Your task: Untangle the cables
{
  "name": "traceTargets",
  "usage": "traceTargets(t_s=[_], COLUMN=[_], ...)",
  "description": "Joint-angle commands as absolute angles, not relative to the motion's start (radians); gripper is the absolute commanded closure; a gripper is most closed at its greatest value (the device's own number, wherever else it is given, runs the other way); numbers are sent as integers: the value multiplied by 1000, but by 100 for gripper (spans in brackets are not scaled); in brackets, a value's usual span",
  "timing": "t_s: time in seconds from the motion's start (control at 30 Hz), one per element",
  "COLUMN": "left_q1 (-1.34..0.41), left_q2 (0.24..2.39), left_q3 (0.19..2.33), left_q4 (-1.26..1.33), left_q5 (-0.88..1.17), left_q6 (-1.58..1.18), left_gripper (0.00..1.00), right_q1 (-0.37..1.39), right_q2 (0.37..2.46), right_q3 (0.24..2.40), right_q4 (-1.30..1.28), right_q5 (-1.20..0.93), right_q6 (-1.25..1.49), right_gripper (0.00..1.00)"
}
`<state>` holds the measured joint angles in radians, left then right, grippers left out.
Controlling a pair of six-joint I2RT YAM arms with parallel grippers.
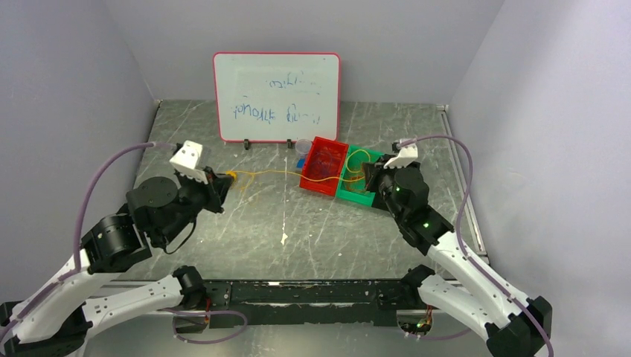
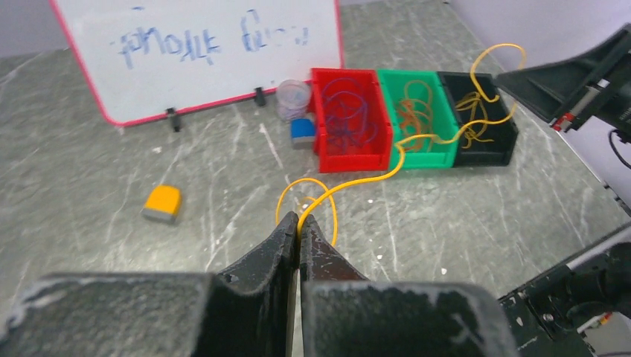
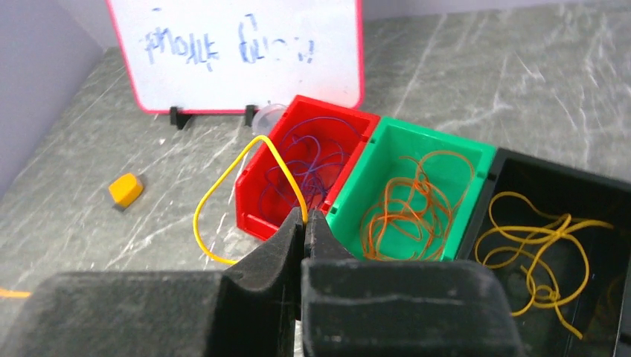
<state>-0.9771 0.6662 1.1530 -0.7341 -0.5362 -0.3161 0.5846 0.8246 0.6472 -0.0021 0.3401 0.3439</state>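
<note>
Yellow cable (image 2: 357,181) strung between closed left end effector (image 2: 300,222) and closed right end effector (image 3: 305,217), both pinching it, spanning the counter (image 2: 223,193) to three cable-filled bins, one red bin (image 2: 353,152), one green bin (image 2: 428,158), one black bin (image 2: 487,155), one whiteboard (image 2: 201,52) behind.

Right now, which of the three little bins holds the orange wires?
The green bin, the middle one, holds the orange wires. The red bin holds purple wires, the black bin yellow wires.
</note>
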Motion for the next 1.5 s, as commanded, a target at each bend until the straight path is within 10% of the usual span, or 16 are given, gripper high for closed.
traceTargets(t_s=[0.0,0.43,1.03,1.47], left_q1=[-972,-971,-971,-971], left_q2=[711,843,1030,1036], left_q3=[1133,1139,1086,1006], left_q4=[-577,-448,-327,-235], left_q5=[-364,-244,-6,129], left_q6=[-231,-185,-202,-231], left_gripper=[93,93,92,49], right_q1=[578,580,578,579], right_q2=[784,917,742,781], right_q3=[691,805,913,1256], right_q4=[31,-57,-270,-390], right_q5=[136,-382,495,535], right_q6=[180,39,199,113], right_gripper=[100,96,100,100])
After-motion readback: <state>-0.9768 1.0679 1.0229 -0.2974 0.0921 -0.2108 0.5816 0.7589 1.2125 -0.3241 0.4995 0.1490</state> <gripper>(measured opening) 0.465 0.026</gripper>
